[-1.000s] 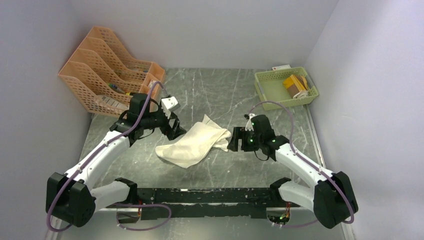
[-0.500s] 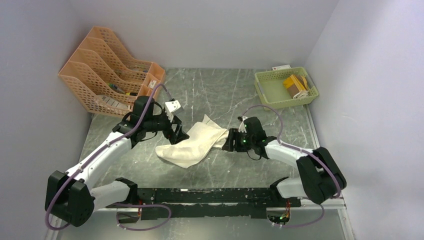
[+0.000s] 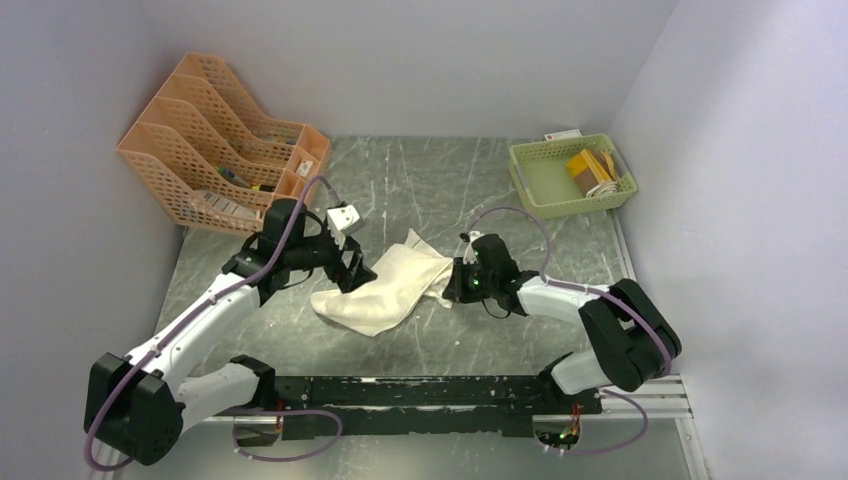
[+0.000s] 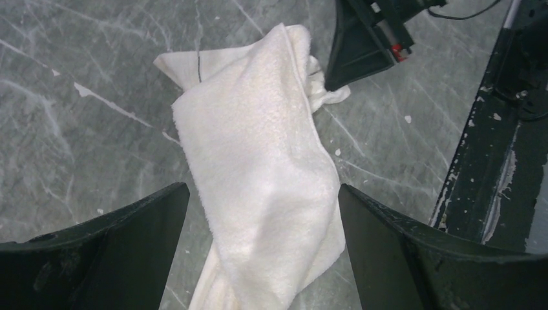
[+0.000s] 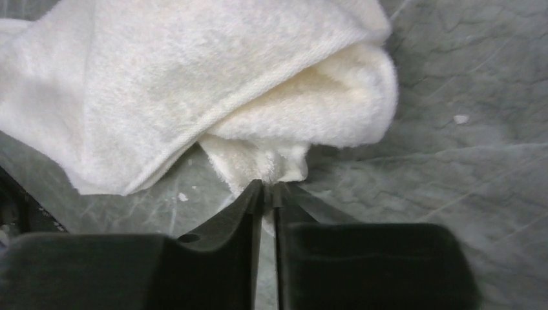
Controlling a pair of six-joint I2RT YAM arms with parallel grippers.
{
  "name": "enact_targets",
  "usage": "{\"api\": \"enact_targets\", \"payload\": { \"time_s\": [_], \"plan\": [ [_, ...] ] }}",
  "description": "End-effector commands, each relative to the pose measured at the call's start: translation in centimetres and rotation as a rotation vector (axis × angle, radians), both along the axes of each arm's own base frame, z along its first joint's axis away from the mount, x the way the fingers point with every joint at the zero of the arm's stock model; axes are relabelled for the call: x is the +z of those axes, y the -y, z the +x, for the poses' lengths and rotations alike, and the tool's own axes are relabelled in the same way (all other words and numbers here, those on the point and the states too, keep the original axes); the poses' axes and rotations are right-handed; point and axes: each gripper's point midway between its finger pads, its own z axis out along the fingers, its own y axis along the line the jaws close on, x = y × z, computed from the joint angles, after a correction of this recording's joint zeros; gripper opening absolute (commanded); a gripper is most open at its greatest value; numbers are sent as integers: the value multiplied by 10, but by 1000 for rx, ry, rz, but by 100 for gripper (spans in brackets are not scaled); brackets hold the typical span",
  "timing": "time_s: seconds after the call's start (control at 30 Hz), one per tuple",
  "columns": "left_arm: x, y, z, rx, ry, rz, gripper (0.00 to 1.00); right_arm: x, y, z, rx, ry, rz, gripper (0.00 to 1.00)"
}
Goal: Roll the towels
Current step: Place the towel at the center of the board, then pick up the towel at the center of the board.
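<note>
The orange file rack (image 3: 215, 140) stands well off to the left gripper's far left side, with small items in its slots that are too small to name. The green basket (image 3: 527, 178) sits well beyond the right gripper, toward its far right. It holds a yellow-brown boxy item, with something white lying against it.

The cream towel (image 3: 385, 285) lies crumpled and loosely folded on the grey marbled table (image 3: 430, 180), stretched between the two grippers.

The left gripper (image 3: 352, 272) has its jaws spread as wide as they go and holds nothing. In the left wrist view the left gripper (image 4: 263, 194) straddles the cream towel (image 4: 258, 148), one finger on each side of the cloth. Whether either finger touches the cloth cannot be told. The towel runs away from the gripper toward the other arm.

The right gripper (image 3: 455, 283) is at the opposite end of the towel. In its own wrist view the right gripper (image 5: 268, 187) has its jaws drawn almost together, with only a thin slit between them. The fingertips (image 5: 255, 194) meet the lower fluffy edge of the cream towel (image 5: 194, 64), and a small bit of that edge appears nipped between them. The rest of the cloth bulges just ahead of and above the tips, folded over itself.
</note>
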Motion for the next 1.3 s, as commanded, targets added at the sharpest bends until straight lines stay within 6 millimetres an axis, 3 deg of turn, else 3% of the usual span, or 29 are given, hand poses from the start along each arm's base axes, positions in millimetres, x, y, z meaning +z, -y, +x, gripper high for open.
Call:
{"api": "enact_targets", "payload": {
  "time_s": [0.0,0.07,0.17,0.27,0.3,0.33,0.43,0.53,0.63,0.83,1.07,1.17,1.27],
  "plan": [
    [-1,-2,14,68,13,9,99,0,0,-9,74,34,-62,0],
    [4,0,20,86,23,-2,99,5,-3,-5,118,46,-85,0],
    [18,3,26,103,49,-39,99,51,-9,29,130,175,-118,0],
    [38,12,30,93,77,-110,99,139,-17,76,86,402,-117,0],
    [46,16,31,84,84,-134,99,186,-23,93,70,506,-91,0],
    [52,19,32,73,87,-155,99,220,-26,99,64,573,-67,0],
    [72,31,34,33,107,-179,99,307,-29,101,61,730,5,0],
    [85,37,36,8,135,-168,99,364,-15,94,3,852,43,0],
    [95,39,36,-3,163,-180,99,375,6,103,-75,876,-57,0],
    [137,53,34,-57,236,-301,99,423,-18,75,139,969,41,0],
    [209,69,26,-186,398,-399,99,430,-47,50,383,947,104,0],
    [224,76,27,-209,477,-408,99,435,-54,37,447,951,164,0],
    [227,84,30,-241,542,-399,99,435,-58,29,488,945,195,0]
  ]
}}
